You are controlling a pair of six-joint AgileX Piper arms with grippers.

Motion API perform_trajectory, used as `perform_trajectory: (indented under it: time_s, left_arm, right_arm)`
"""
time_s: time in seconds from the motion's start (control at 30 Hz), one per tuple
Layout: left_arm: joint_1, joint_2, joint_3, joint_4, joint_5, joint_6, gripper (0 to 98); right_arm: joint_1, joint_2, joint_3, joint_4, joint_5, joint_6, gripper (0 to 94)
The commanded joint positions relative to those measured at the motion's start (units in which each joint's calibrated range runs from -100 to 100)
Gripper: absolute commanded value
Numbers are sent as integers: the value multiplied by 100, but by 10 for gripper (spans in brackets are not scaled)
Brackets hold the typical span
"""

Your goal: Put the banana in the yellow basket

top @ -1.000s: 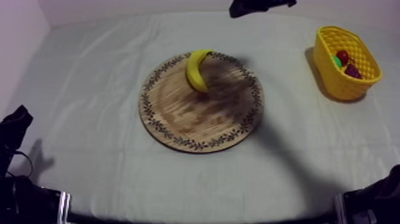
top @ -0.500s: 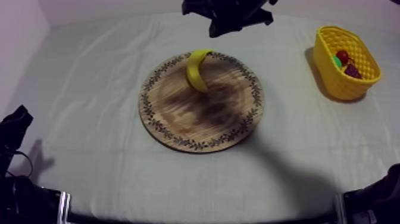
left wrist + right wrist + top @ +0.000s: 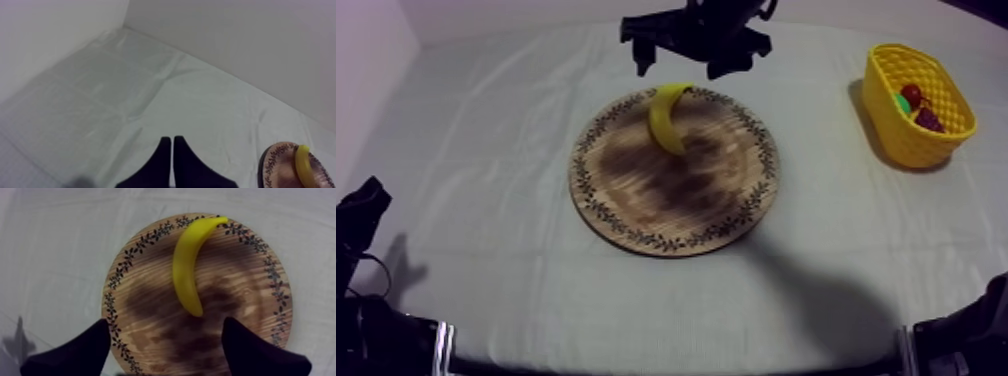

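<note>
Cloth (image 3: 486, 200) bears board (image 3: 636, 205) and banana (image 3: 666, 118) beneath wide-open right fingers (image 3: 75, 350); left fingers (image 3: 157, 165) lie together.

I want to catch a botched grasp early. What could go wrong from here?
1. The right gripper hovers with open jaws aligned with the end of the banana nearest the centre of the wooden board, not its midpoint; gripped there, it might swing or slip.
2. Its other end lies on the patterned rim, so a nudge could roll it onto the cloth.
</note>
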Motion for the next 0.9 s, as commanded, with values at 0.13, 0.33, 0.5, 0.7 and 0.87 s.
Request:
perform_trajectory:
  time_s: [0.13, 0.33, 0.5, 0.7, 0.87]
  left_arm:
    - [-2, 4, 0, 3, 0, 0, 1]
    - [-2, 4, 0, 3, 0, 0, 1]
    - [-2, 4, 0, 3, 0, 0, 1]
    - [-2, 4, 0, 3, 0, 0, 1]
    - [-2, 4, 0, 3, 0, 0, 1]
  right_arm:
    - [73, 559, -436, -150, 12, 133, 851]
    - [167, 1314, -946, -254, 27, 245, 852]
    - [204, 1842, -1292, -287, 81, 262, 848]
    - [202, 2272, -1564, -306, 101, 275, 835]
    - [187, 2548, -1739, -270, 117, 237, 815]
